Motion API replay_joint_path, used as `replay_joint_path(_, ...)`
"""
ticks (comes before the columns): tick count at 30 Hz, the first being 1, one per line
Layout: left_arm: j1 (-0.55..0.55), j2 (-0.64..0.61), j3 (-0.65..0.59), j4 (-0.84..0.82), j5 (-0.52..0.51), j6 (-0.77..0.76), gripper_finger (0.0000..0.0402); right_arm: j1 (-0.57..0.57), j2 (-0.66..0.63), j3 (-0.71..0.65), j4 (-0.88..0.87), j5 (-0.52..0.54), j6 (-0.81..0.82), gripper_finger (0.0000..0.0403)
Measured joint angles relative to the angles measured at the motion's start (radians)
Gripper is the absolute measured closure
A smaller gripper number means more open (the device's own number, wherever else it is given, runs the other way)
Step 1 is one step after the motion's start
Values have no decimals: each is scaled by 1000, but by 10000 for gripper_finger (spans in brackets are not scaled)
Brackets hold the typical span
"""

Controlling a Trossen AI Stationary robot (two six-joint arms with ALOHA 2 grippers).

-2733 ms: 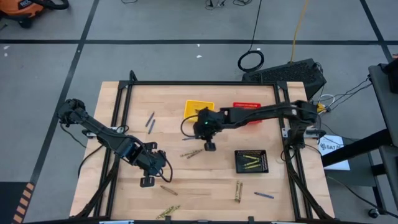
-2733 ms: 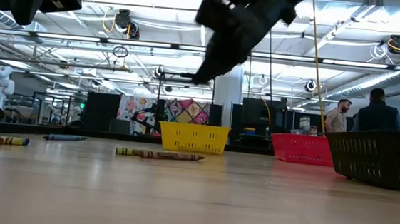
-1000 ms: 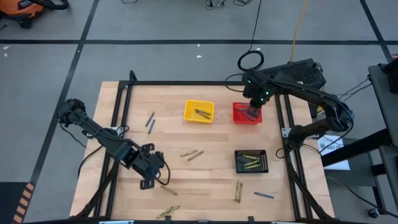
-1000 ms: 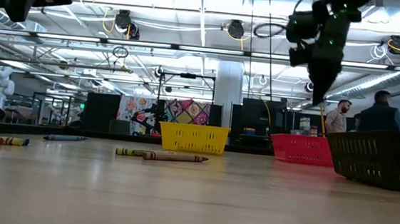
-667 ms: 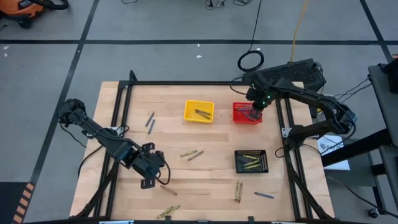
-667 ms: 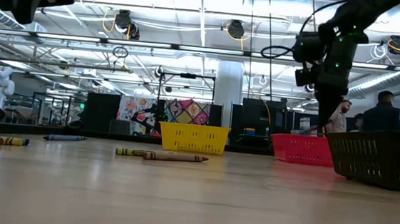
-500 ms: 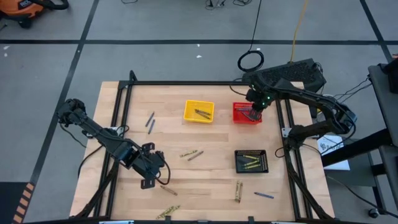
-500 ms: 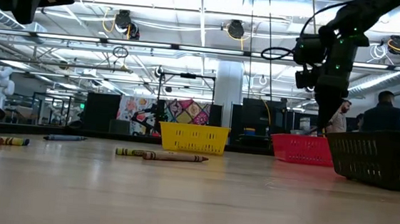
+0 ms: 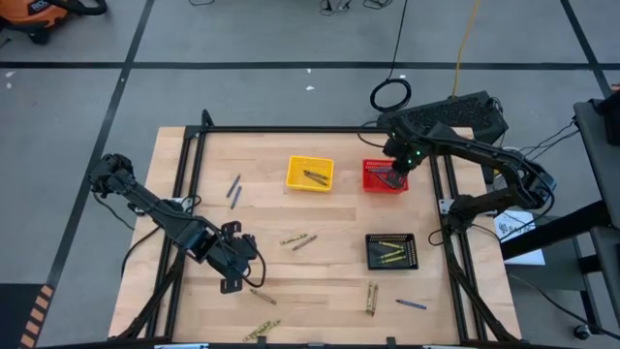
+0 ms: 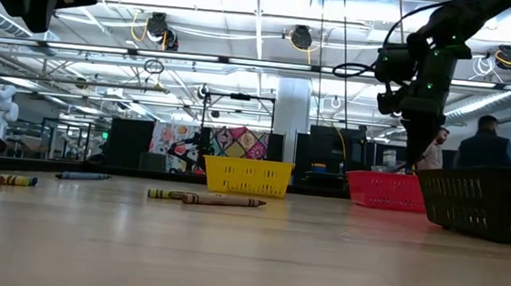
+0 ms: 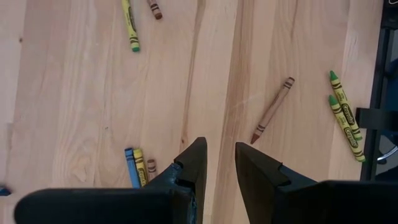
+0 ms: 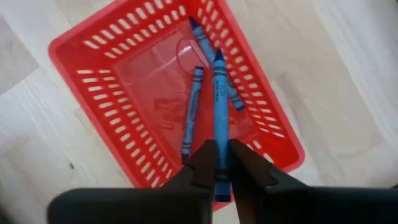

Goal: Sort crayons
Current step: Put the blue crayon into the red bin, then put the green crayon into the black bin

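From above, my right pincer (image 9: pixel 392 177) hangs over the red basket (image 9: pixel 372 184) at the worktop's (image 9: pixel 329 281) far edge; my left pincer (image 9: pixel 231 284) hovers released near loose crayons (image 9: pixel 300 238). In my right wrist view, my fingers (image 12: pixel 203 163) pinch 1 blue crayon (image 12: pixel 219 104) above 2 others (image 12: pixel 191 107) lying in the basket.

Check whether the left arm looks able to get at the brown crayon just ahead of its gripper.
Probably yes. The left gripper hovers open over bare table, and the brown crayon lies alone a little ahead of it, with nothing between them; the nearest green crayons lie clear of it.
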Motion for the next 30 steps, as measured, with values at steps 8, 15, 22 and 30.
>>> replay_joint_path(8,0,0,0,13,0,0,314,17,0,0,-1,-5,23,303)
replay_joint_path(15,0,2,0,22,-9,-146,314,50,0,0,1,-5,30,277)
replay_joint_path(22,-10,63,0,133,26,-293,314,59,0,0,1,-5,96,275)
replay_joint_path(30,-63,196,0,203,181,-390,314,59,0,0,1,-4,162,275)
